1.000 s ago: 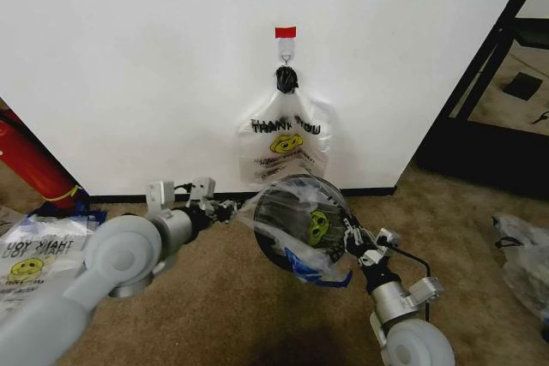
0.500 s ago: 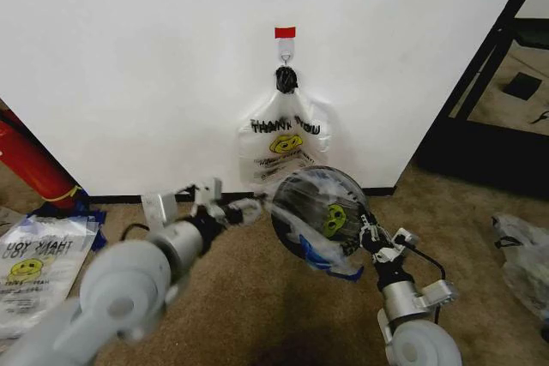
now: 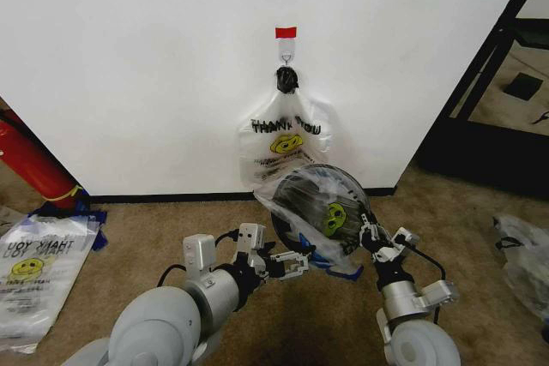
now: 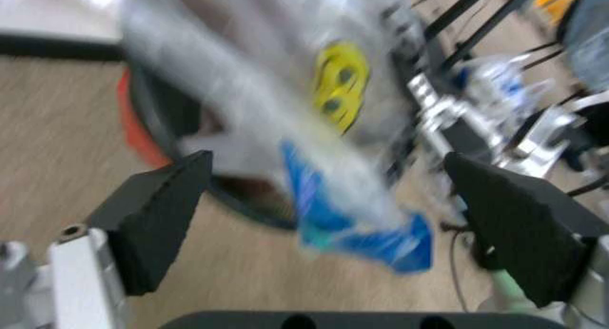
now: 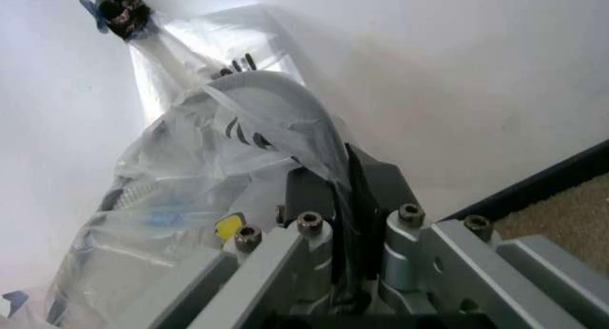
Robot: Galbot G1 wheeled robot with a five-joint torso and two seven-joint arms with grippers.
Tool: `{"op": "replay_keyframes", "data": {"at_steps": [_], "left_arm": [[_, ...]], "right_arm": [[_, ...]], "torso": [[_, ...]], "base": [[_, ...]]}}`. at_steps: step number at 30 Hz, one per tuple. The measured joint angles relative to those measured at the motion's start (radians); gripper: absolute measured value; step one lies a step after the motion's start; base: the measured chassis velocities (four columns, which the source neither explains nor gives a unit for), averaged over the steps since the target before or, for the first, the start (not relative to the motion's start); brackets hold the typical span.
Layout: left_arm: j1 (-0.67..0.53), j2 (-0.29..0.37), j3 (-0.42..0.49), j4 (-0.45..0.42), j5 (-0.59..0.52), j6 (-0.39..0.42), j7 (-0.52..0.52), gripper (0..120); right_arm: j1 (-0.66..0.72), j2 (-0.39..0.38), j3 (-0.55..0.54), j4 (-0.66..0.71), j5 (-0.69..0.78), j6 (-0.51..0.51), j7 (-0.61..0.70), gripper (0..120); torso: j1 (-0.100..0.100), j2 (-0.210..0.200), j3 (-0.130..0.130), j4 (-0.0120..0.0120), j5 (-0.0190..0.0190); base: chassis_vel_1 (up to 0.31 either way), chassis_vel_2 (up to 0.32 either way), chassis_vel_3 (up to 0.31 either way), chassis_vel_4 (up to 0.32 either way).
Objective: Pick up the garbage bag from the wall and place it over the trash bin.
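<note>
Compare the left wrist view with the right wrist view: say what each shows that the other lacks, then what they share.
Left wrist view alone: the left gripper, open, its dark fingers spread on either side of the garbage bag's blue patch; the yellow smiley; the trash bin's red base; the right gripper farther off at the bin's rim.

Right wrist view alone: the right gripper close up, shut on the rim and film, and the black knot of bags on the wall.

Both: the garbage bag, the trash bin, the carpet.
</note>
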Motion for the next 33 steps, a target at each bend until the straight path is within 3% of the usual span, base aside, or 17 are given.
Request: {"op": "replay_keyframes", "data": {"at_steps": [2,10,18,21,33], "left_arm": [[-0.012,0.000,0.000,0.010,0.025,-0.029,0.060,90],[-0.011,-0.026,0.018,0.060,0.046,-0.035,0.080,64],[-0.012,-0.029,0.024,0.078,0.048,-0.029,0.077,62],[-0.011,-0.030,0.024,0.080,0.048,-0.028,0.076,56],[0.001,-0.028,0.022,0.079,0.043,-0.030,0.074,10]], "right_arm": [[-0.002,0.003,-0.001,0.003,0.000,0.000,-0.003,1],[-0.005,0.008,-0.004,0.016,0.009,-0.001,-0.005,1],[-0.006,0.019,-0.007,0.023,0.018,-0.002,-0.008,1],[-0.006,0.023,-0.009,0.023,0.018,-0.003,-0.010,1],[-0.010,0.034,-0.010,0.027,0.025,-0.004,-0.011,1]], "torso": [[0.000,0.000,0.000,0.0001,0.0000],[0.000,0.000,0.000,0.0001,0.0000],[0.000,0.000,0.000,0.0001,-0.0001],[0.000,0.000,0.000,0.0001,-0.0001],[0.000,0.000,0.000,0.0001,-0.0001]], "base": [[0.000,0.000,0.000,0.000],[0.000,0.000,0.000,0.000],[0.000,0.000,0.000,0.000],[0.000,0.000,0.000,0.000],[0.000,0.000,0.000,0.000]]}}
